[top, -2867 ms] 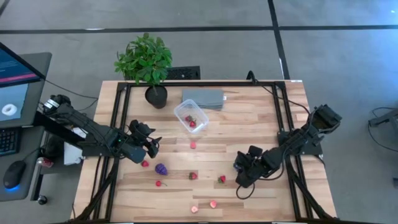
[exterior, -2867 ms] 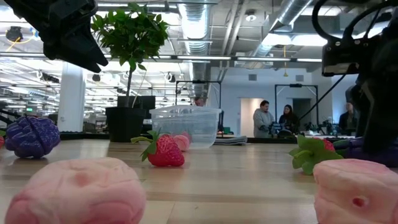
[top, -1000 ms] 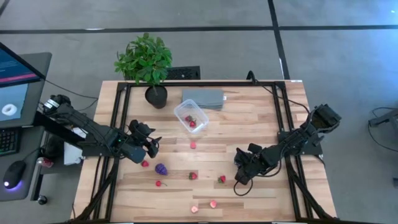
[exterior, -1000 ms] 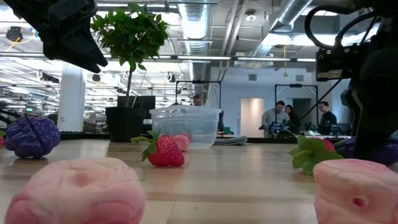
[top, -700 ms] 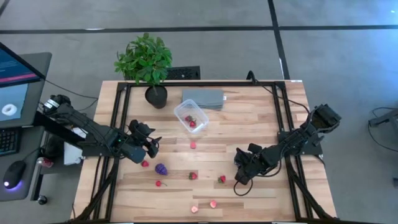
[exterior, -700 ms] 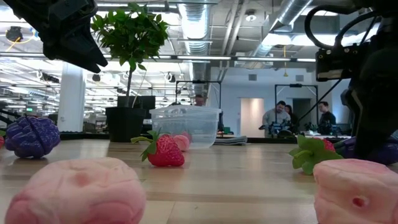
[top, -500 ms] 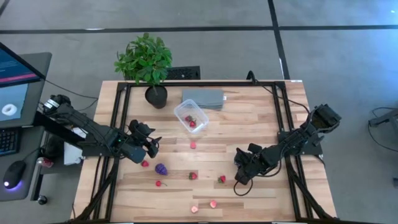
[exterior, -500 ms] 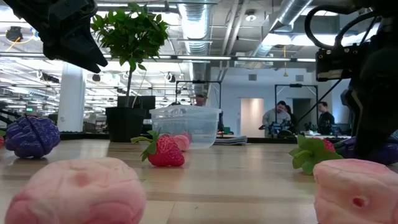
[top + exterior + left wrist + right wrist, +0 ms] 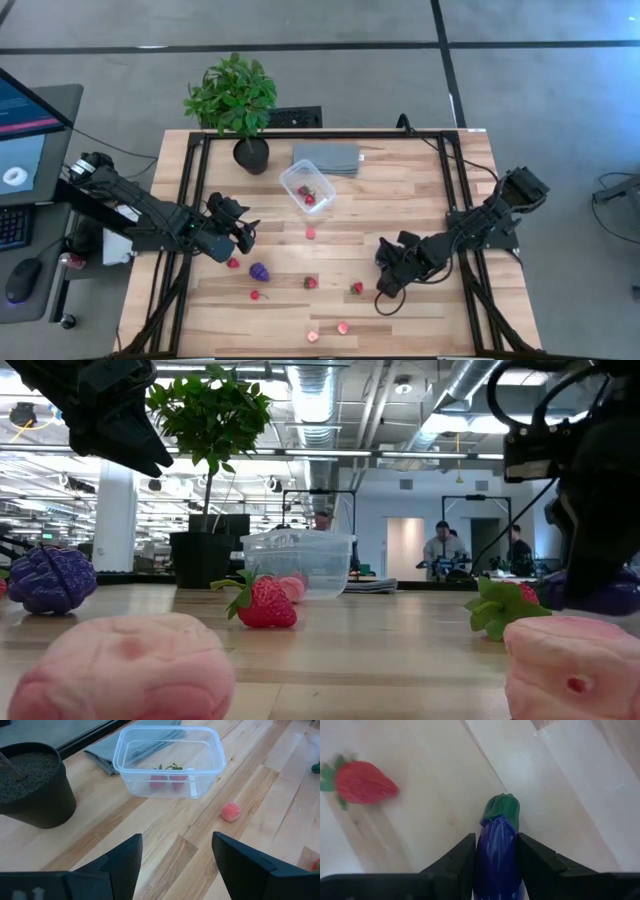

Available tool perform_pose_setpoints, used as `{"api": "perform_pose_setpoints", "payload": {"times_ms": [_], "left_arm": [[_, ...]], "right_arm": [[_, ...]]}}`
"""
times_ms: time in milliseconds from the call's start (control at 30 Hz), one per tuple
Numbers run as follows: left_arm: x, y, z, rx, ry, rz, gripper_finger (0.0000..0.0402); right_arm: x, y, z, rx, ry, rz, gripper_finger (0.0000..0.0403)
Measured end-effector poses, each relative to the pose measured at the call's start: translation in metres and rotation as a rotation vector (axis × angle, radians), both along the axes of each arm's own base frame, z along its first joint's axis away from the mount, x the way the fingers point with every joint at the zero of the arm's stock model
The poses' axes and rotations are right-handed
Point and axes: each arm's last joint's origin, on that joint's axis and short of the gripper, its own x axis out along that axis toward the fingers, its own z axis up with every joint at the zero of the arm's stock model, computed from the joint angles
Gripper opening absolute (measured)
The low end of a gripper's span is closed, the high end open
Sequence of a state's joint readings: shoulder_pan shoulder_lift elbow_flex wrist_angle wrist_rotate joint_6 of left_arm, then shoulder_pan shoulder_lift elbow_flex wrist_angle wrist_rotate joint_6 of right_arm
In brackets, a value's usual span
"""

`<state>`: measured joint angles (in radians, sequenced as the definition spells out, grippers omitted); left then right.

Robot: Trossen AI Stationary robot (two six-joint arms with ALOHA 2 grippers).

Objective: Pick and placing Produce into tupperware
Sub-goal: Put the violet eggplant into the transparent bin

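The clear tupperware stands on the table's far middle with two red strawberries inside, and shows in the left wrist view. Loose produce lies on the wood: a pink piece, a purple grape bunch, red strawberries and two pink pieces near the near edge. My right gripper is shut on a dark purple-blue piece with a green cap, right of a strawberry. My left gripper hovers open on the left, above the wood. My right gripper pinches the purple-blue piece by its purple body between the two fingers, which lie along it. The fingers come slanting down from the table's right. The green-capped end juts past the fingertips. In the low view the piece hangs low by the wood.
A potted plant stands at the far left corner, with a folded grey cloth just beyond the tupperware. Black frame rails run along the table's sides. Bare wood lies between the tupperware and the right arm. People stand far back in the room.
My right gripper has edged slightly toward the table's left, still shut on the purple-blue piece, which sits higher in the low view than before. The left arm has kept still.
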<state>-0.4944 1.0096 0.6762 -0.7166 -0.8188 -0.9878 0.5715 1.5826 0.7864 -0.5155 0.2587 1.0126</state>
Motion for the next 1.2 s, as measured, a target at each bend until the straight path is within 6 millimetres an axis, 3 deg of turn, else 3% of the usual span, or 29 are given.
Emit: {"api": "perform_pose_setpoints", "payload": {"times_ms": [667, 1200], "left_arm": [[0.0, 0.0, 0.0, -0.018, 0.008, -0.01, 0.0231], [-0.002, -0.007, -0.001, -0.06, 0.025, -0.059, 0.0231]], "right_arm": [[0.043, -0.013, 0.039, -0.016, -0.122, 0.073, 0.015], [0.089, -0.06, 0.084, -0.111, -0.279, 0.135, 0.0153]]}}
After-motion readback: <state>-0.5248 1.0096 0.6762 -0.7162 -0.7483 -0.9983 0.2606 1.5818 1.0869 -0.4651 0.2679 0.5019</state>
